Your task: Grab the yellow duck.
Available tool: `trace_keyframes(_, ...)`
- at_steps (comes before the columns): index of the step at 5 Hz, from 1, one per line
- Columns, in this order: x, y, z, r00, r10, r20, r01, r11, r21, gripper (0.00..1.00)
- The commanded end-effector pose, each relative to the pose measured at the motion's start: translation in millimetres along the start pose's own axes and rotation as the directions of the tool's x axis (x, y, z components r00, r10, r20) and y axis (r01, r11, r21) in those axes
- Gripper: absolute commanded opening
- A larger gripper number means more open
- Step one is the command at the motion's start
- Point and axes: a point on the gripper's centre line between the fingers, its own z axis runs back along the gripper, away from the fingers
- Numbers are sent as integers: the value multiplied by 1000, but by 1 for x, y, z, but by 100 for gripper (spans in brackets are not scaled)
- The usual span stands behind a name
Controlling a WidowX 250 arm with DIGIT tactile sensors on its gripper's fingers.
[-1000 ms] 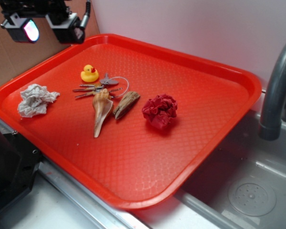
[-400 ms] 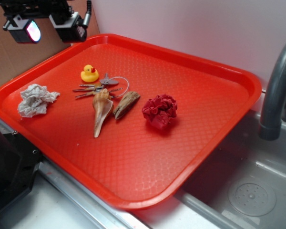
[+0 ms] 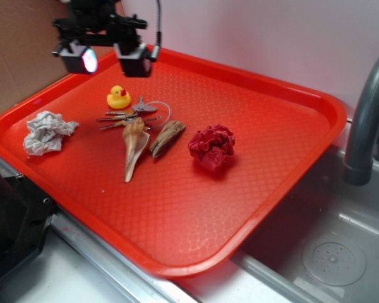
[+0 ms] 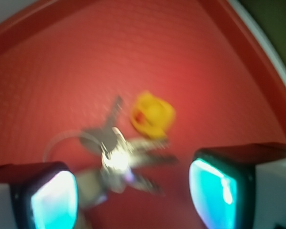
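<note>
I see my gripper's (image 3: pixel 109 61) fingers (image 3: pixel 134 65) spread wide with nothing between them, hanging in the air over the far left part of the red tray (image 3: pixel 252 208). In the wrist view, the two glowing pads (image 4: pixel 213 195) frame a blurred patch of tray. Going from the near edge back: a crumpled white paper wad (image 3: pixel 46 132) lies by the left rim, a tan spiral seashell (image 3: pixel 134 146) beside a brown piece of wood (image 3: pixel 167 137), and a crumpled red cloth (image 3: pixel 213 147) toward the middle. Behind the shell lies a bunch of keys (image 3: pixel 127 117) on a ring. The yellow duck (image 3: pixel 118 98) sits upright just beyond the keys, near the far left corner.
</note>
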Motion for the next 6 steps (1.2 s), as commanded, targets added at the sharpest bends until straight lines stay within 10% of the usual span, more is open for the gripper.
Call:
trace_keyframes(1, 41, 11, -32, 999, 53, -7, -52, 998, 42, 100)
trace_keyframes(2, 47, 21, -49, 996, 81, -39, -78, 994, 73, 100)
trace_keyframes(3, 48, 28, -71, 990, 121, -79, -113, 989, 97, 19)
trace_keyframes(4, 40, 23, -60, 988, 136, -75, -130, 988, 79, 0)
trace_keyframes(6, 14, 18, 21, 989, 136, 65, -135, 991, -18, 0)
